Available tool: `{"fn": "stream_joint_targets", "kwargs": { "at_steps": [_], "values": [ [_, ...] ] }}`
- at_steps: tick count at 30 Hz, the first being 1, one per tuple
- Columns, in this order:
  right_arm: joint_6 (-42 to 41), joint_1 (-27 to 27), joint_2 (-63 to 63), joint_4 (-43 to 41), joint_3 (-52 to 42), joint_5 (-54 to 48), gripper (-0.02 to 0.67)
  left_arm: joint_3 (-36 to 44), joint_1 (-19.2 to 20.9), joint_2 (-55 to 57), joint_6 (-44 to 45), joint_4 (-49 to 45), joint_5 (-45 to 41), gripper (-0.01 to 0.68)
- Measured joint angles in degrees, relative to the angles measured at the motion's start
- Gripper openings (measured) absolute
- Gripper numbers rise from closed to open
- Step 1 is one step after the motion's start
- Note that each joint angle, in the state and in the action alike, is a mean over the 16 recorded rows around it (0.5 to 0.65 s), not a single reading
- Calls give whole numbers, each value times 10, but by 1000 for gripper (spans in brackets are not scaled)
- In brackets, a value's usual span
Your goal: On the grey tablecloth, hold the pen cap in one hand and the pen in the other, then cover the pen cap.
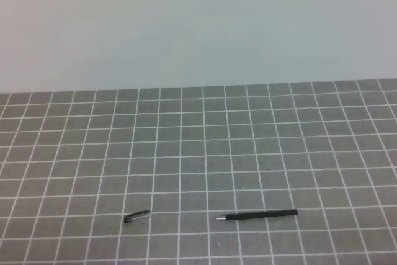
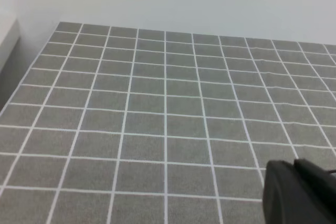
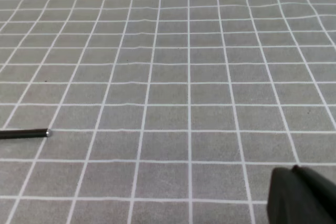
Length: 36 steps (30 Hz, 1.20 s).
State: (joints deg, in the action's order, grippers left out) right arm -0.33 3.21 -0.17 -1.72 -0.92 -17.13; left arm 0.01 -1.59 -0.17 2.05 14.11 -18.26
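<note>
The grey tablecloth (image 1: 198, 153) with its white grid covers the table. The pen cap (image 1: 136, 216), a short dark tube, lies near the front edge, left of centre. To its right lies the pen (image 1: 257, 215), long and black, silvery tip pointing left toward the cap; about two squares of cloth separate them. The right wrist view catches only the pen's blunt end (image 3: 23, 134) at the left edge. Neither arm shows in the exterior high view. A dark part of my left gripper (image 2: 299, 192) and of my right gripper (image 3: 299, 195) fills each wrist view's lower right corner; both are shut and hold nothing.
A plain pale wall (image 1: 198, 23) rises behind the cloth's far edge. In the left wrist view a pale ledge (image 2: 6, 38) stands beyond the cloth's left border.
</note>
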Motion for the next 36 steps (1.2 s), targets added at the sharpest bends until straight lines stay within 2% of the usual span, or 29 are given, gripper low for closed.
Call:
{"fn": "stream_joint_targets", "kwargs": {
  "at_steps": [26,36],
  "values": [
    [-2,0,1,-1,-8,1,3,0,0,0,1,-9,6,-3],
    [-5,0,1,-2,-7,53,3,0,0,0,2,-36,96,-3]
  ]
}}
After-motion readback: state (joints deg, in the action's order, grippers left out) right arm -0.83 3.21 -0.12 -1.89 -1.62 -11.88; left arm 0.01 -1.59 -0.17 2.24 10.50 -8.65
